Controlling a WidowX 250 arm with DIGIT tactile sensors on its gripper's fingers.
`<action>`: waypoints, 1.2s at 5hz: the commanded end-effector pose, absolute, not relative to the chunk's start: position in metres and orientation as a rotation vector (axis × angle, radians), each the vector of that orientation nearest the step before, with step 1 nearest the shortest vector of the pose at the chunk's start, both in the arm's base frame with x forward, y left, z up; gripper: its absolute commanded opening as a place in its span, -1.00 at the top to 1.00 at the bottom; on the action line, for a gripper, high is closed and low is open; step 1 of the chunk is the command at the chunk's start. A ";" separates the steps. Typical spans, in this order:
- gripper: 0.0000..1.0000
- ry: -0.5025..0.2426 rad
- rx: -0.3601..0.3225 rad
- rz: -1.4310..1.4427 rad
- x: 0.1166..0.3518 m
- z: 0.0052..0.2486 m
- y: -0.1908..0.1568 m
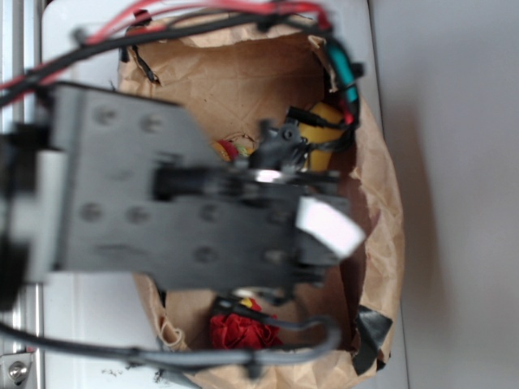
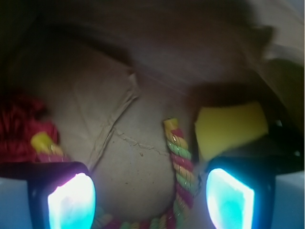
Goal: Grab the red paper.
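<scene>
While I watch through the wrist camera, the pincer (image 2: 150, 198) hangs with its jaws spread wide apart and nothing between them but a twisted rope toy and the creased floor of the brown paper bag (image 2: 143, 157). The red paper (image 2: 21, 129) sits off to the pincer's left, just beyond the left finger (image 2: 71, 200), partly in shadow and not touched by it. The twisted rope toy (image 2: 180, 162), in red, yellow and green runs down inside the right finger (image 2: 228, 200) and curls under the gap; one yellow end of it lies against the red paper. A yellow block (image 2: 231, 126) rests just past the right finger. From the exterior view the arm (image 1: 186, 211) covers most of the bag (image 1: 381, 203), and I see the red paper (image 1: 242, 331) peeking out at its lower edge.
</scene>
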State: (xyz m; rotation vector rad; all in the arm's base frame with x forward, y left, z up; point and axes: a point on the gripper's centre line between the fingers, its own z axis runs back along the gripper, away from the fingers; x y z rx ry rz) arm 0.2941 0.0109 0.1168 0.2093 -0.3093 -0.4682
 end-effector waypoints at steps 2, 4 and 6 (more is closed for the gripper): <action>-1.00 -0.327 0.266 -0.539 0.298 0.134 0.009; -1.00 -0.327 0.266 -0.539 0.298 0.134 0.009; -1.00 -0.448 -0.001 -0.845 0.299 0.136 0.015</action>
